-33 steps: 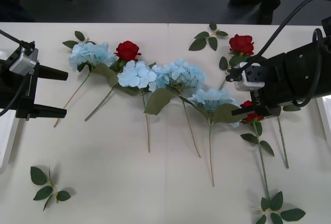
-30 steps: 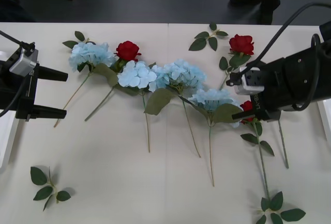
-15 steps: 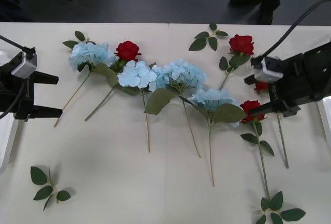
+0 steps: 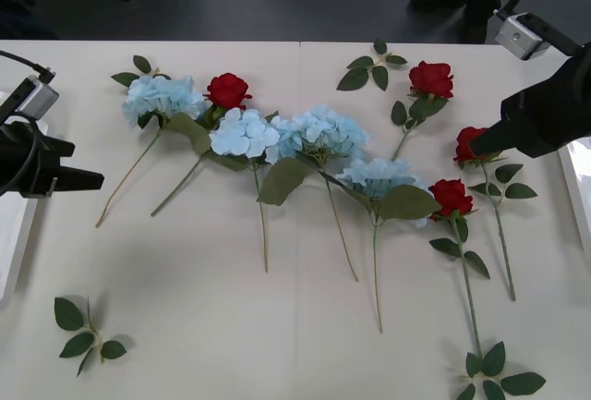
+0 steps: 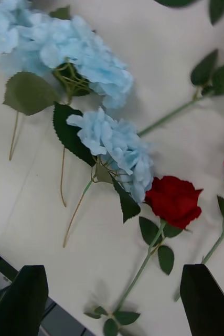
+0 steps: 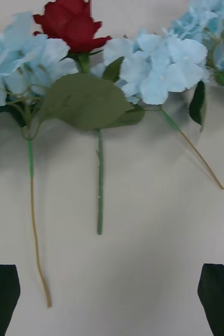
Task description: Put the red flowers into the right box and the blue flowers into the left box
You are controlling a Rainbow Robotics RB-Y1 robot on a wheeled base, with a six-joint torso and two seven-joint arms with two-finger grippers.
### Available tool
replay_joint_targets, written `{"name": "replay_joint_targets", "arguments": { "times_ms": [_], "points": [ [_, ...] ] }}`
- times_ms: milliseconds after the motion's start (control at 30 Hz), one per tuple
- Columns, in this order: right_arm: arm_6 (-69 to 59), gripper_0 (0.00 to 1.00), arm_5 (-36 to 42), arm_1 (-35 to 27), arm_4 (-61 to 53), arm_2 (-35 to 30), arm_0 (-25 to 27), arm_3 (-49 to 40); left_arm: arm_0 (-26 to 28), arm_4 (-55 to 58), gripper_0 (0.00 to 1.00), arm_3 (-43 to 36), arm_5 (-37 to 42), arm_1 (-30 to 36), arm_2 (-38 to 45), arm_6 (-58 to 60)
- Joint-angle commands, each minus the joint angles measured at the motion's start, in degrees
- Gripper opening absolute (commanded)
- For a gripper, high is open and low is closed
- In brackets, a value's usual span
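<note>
Both grippers are above the table, fingers wide apart and empty: right gripper, left gripper. No flower is boxed yet.

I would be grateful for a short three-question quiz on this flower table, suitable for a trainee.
1. True or false: the left gripper and the right gripper are both open and hold nothing.
2. How many blue flowers lie on the table?
3. How many red flowers does the front view show on the table? A) two B) three C) four

Key: 1. True. 2. Four. 3. C.
</note>
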Motion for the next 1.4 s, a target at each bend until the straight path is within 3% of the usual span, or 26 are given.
{"name": "replay_joint_targets", "arguments": {
  "times_ms": [33,233,367,467,533,967,1200,1400],
  "points": [
    [-21.7,0.74,-0.9,-8.0,4.8,7.7,-5.5,-6.2,-0.4,-3.8,1.0,-0.4,-3.2,1.4,-1.6,10.5],
    [-40.8,0.74,-2.0,-9.9,16.5,20.5,-8.9,-9.1,-0.5,-9.6,1.0,-0.4,-7.9,1.4,-5.1,19.5],
    [-45.9,0.74,-5.8,-9.8,24.0,28.8,-8.9,-6.6,-1.0,-15.0,1.0,-0.4,-10.8,0.2,-7.5,23.3],
    [-46.4,0.91,-6.3,-9.5,26.7,31.3,-8.5,-3.1,-1.7,-20.1,1.0,-0.4,-11.1,-2.4,-7.6,23.6],
    [-45.9,1.0,-6.3,-9.5,26.7,31.3,-7.9,-0.2,-2.1,-23.1,1.0,-0.4,-11.3,-4.0,-7.6,23.6],
    [-42.7,1.0,-8.1,-9.1,31.4,30.5,-3.6,15.7,-4.6,-39.4,1.0,0.4,-12.4,-9.9,-11.3,23.6],
    [-36.1,1.0,-10.1,-6.6,32.0,28.4,-0.5,19.2,-8.5,-41.3,1.0,8.8,-16.6,-10.6,-13.3,23.5],
    [-21.3,1.0,-13.0,-4.5,30.8,19.9,5.6,19.8,-11.4,-41.6,1.0,15.6,-20.9,-10.6,-15.2,22.9]
  ]
}}
